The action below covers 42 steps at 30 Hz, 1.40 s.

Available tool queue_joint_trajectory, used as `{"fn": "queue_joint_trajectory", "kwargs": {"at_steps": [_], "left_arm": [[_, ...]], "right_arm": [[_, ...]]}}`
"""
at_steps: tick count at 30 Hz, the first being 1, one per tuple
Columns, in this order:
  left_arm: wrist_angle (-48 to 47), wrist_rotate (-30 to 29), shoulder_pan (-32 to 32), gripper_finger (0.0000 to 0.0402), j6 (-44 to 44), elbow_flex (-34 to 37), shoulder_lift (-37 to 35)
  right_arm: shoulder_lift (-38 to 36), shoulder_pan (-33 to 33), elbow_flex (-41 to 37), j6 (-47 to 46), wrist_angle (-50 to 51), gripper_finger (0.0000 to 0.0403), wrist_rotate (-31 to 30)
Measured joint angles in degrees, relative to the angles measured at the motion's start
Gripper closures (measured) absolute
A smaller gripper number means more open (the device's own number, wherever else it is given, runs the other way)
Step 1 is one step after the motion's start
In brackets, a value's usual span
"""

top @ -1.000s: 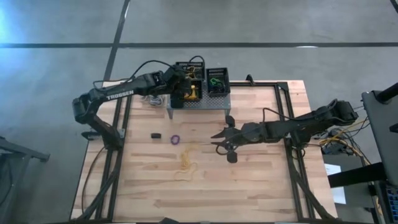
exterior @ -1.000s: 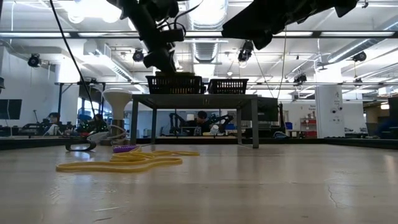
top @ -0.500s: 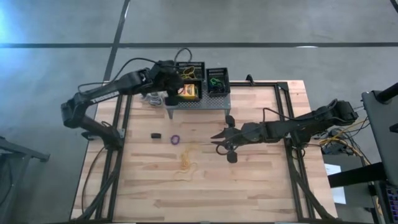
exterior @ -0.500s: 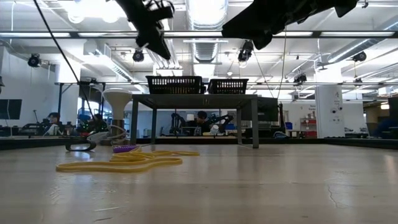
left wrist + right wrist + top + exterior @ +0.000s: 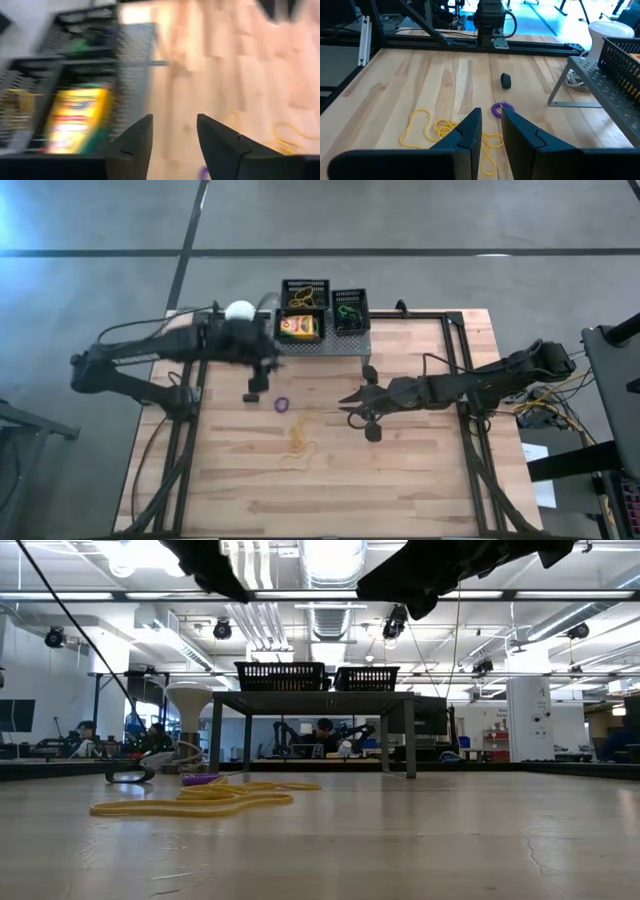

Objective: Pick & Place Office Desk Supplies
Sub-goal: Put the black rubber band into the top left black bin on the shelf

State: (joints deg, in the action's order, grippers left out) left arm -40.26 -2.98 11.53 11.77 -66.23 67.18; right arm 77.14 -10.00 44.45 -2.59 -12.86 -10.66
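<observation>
the left gripper (image 5: 262,370), fingers apart and empty, moved high above the table near the stand's front left corner, while the right gripper (image 5: 347,406) waited narrow

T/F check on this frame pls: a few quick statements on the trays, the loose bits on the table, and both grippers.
1. The yellow-and-green box lies in a black mesh tray on the grey stand. True.
2. The purple ring is inside a tray. False: it lies on the bare wooden table, near the small black object.
3. The left gripper holds a box. False: its fingers are apart with nothing between them.
4. The rubber bands lie loose on the table. True.
5. The right gripper grips the purple ring. False: the ring lies on the table beyond its fingertips.
</observation>
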Motion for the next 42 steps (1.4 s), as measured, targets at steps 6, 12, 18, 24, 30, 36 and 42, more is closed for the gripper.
{"fn": "queue_joint_trajectory", "kwargs": {"at_steps": [6,12,18,24,30,36,42], "left_arm": [[8.05,-6.44,-11.72,0.0257,-7.37,15.47,-3.38],[7.62,-12.50,-20.27,0.0261,-22.67,24.89,-3.48],[-1.65,-12.53,-22.45,0.0261,-39.30,29.70,-3.48],[-2.33,-15.98,-21.19,0.0261,-45.75,35.62,-3.48],[6.38,-20.12,-20.02,0.0260,-42.13,40.89,-3.48],[12.21,-26.44,-19.21,0.0234,-40.50,44.30,-3.48],[19.69,-21.73,-17.32,0.0194,-40.09,49.12,-3.48]], "right_arm": [[4.20,0.02,-0.14,0.26,-5.55,0.0339,0.00],[8.12,0.02,-0.01,0.70,-5.18,0.0339,0.00],[7.18,0.13,0.00,-0.08,0.80,0.0339,0.01],[6.58,0.13,0.01,-0.07,0.63,0.0339,0.00],[6.56,0.15,0.01,-0.02,0.38,0.0339,0.00],[6.56,0.15,0.01,0.00,0.28,0.0339,0.00],[6.54,0.15,0.01,0.22,0.08,0.0339,-0.01]]}}
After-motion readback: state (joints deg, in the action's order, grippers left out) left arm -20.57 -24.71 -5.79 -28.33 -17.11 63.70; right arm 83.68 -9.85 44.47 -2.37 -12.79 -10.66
